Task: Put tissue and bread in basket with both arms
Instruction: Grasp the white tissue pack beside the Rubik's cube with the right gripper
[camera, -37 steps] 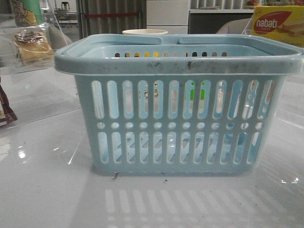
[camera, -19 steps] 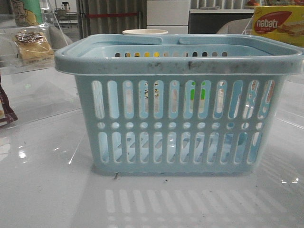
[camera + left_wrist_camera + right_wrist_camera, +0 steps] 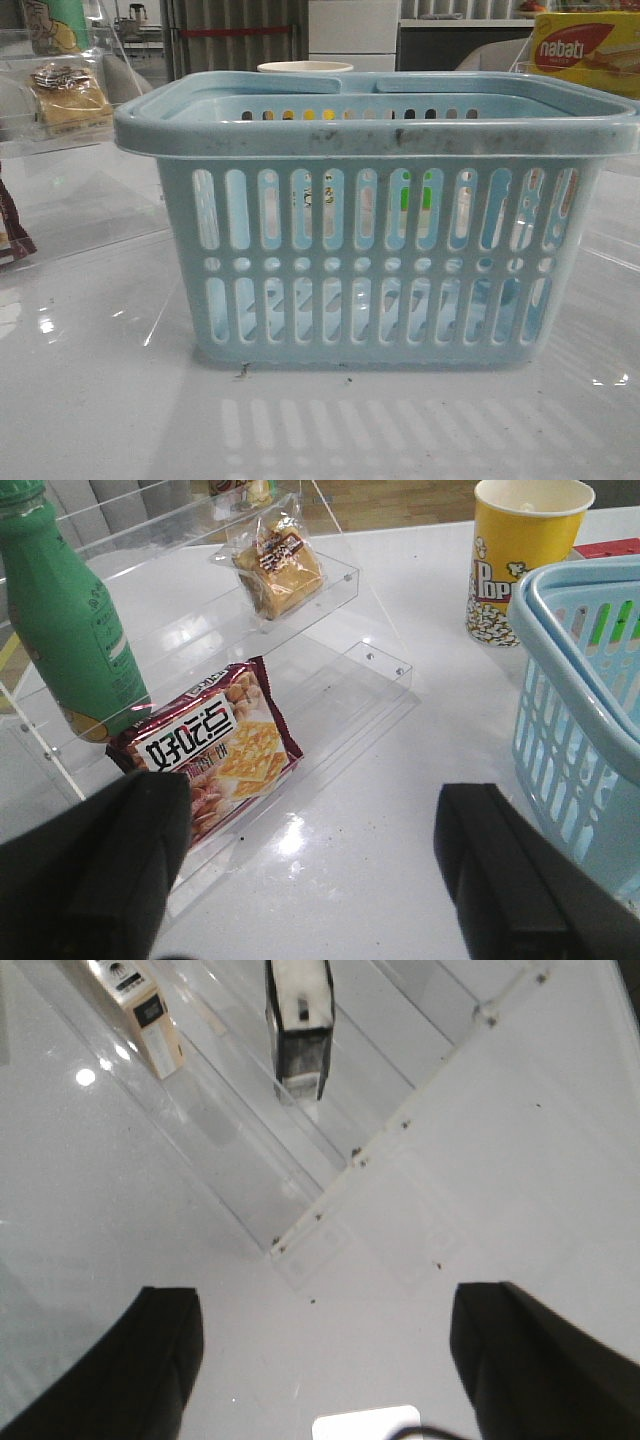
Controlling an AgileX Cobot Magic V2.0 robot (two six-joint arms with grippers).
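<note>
The pale blue basket [image 3: 375, 230] stands in the middle of the front view, and its corner shows in the left wrist view [image 3: 585, 710]. The bread [image 3: 280, 568] in clear wrap lies on an upper step of a clear acrylic shelf; it also shows at the far left of the front view [image 3: 68, 98]. My left gripper [image 3: 312, 872] is open and empty above the table, short of the shelf. The tissue [image 3: 300, 1028], a dark block, stands on another acrylic shelf. My right gripper [image 3: 325, 1360] is open and empty, well short of it. Neither gripper shows in the front view.
A brown-maroon cracker packet [image 3: 215, 745] and a green bottle [image 3: 68, 630] sit on the left shelf's lower steps. A yellow popcorn cup [image 3: 520, 560] stands beside the basket. A beige box [image 3: 140, 1000] is near the tissue. A nabati box [image 3: 585, 52] is far right.
</note>
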